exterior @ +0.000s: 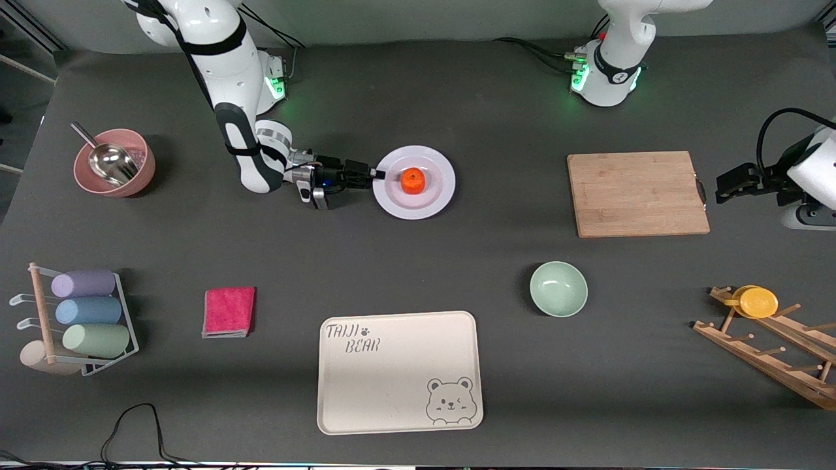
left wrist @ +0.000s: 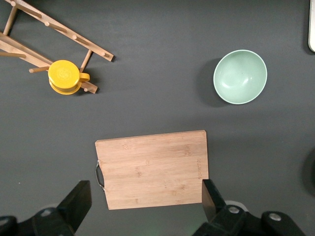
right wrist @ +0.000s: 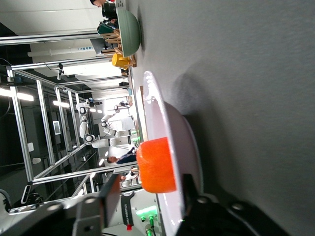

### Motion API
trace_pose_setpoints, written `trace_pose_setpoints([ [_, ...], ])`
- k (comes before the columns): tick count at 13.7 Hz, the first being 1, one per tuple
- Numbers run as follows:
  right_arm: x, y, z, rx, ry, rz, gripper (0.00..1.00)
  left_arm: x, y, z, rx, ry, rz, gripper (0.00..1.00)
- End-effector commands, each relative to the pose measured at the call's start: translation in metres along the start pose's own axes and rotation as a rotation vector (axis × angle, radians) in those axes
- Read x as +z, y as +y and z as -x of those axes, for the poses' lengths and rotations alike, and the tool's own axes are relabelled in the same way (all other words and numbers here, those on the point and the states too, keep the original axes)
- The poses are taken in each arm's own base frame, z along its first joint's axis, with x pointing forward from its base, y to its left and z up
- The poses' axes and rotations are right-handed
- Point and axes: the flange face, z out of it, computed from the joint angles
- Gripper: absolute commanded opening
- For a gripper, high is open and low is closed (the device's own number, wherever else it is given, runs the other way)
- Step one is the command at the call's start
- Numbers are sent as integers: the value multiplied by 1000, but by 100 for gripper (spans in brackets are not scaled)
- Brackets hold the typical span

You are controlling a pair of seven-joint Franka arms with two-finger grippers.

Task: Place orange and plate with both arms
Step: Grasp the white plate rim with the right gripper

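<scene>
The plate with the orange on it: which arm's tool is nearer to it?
The right. The right tool is at the plate, its fingers around the rim. The left tool waits over the table's left-arm end, past the cutting board.

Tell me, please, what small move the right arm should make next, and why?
Probably finish closing the right gripper on the plate rim, then lift. One finger is above the rim and one below, not yet clamped; the orange sits on the plate. The left gripper waits open just past the cutting board.
</scene>
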Motion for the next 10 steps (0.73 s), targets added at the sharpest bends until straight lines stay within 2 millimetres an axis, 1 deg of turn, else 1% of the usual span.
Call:
trace_pose_setpoints([
  [1,9,11,-1,-37,7,10,7,-3,2,-2,22,14,2,100],
  [2,9,12,-1,-34,7,10,0,-4,4,-2,20,21,3,100],
  [8,7,11,-4,-20,14,8,0,-3,7,-3,28,22,5,100],
  [10,8,6,-10,-21,14,-2,0,-3,8,-3,29,23,14,100],
])
